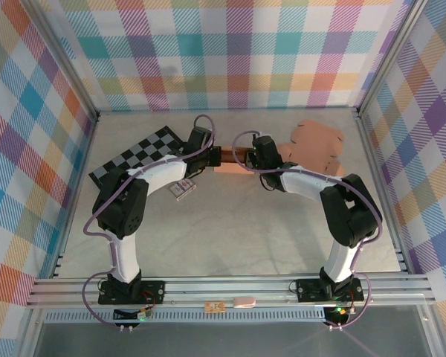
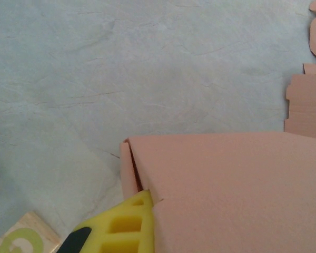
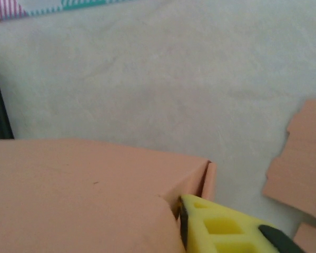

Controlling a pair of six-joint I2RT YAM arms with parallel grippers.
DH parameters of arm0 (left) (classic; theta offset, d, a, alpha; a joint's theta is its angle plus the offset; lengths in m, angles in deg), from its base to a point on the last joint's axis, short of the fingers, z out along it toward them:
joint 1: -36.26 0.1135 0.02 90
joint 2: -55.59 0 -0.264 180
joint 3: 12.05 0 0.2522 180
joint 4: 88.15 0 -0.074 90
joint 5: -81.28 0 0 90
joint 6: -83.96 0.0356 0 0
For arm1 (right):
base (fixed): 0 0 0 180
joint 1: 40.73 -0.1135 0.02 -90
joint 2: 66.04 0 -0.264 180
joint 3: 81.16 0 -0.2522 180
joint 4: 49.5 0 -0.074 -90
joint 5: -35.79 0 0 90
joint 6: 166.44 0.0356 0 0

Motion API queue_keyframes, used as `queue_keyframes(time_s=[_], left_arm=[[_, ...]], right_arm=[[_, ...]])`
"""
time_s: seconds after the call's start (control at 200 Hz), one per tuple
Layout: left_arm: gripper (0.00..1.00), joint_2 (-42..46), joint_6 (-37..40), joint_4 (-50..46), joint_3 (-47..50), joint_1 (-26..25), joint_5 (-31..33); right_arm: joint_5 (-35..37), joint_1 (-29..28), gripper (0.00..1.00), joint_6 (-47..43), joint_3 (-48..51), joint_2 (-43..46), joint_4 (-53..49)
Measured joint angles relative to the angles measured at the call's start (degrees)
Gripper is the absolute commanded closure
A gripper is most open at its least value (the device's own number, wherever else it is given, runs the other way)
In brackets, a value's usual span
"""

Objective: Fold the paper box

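Found, nearest on the front rail, a small tan tag (image 1: 215, 306) and a pale pink oblong (image 1: 245, 301), both well apart from the work. Farther in, on the grey table (image 1: 230, 238), saw a small wooden block with a green mark (image 1: 183, 190) just beside the left arm. Beyond it, mid-table, located the salmon-pink folded paper box (image 1: 229, 168) between the 2 tools. Read the left tool (image 1: 216, 158) as closed right down, apparently pinched on the box's left end wall, with 1 yellow finger pad (image 2: 129, 229) at the corner flap. Could not tell how wide the right tool (image 1: 247, 158) stood: saw 1 yellow pad (image 3: 221, 226) against the box's right corner, with its partner hidden behind the panel. Judged the step as closing the end flaps on an already squared-up body. Judged the next move to need both tools to open and let go of the box. Farthest, noted a black-and-white checkered mat (image 1: 137, 158) left and flat salmon cardboard blanks (image 1: 316, 145) right.
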Motion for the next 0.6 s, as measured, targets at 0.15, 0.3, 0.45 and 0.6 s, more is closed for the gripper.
queue_keyframes(time_s=[0.15,0.3,0.45,0.6], left_arm=[[1.00,0.7,0.4,2.0,1.9,-1.1,1.0],[1.00,0.8,0.4,2.4,2.3,-1.5,1.8],[1.00,0.8,0.3,2.3,2.3,-2.2,2.1],[1.00,0.8,0.2,2.2,2.3,-3.2,2.6]], right_arm=[[-2.1,-0.3,0.44,5.3,-0.1,2.1,-6.0],[-5.6,-0.4,0.38,11.6,-0.1,6.4,-9.3],[-9.2,-0.4,0.32,19.1,0.1,11.5,-11.7],[-13.0,-0.4,0.28,27.1,1.0,16.5,-14.9]])
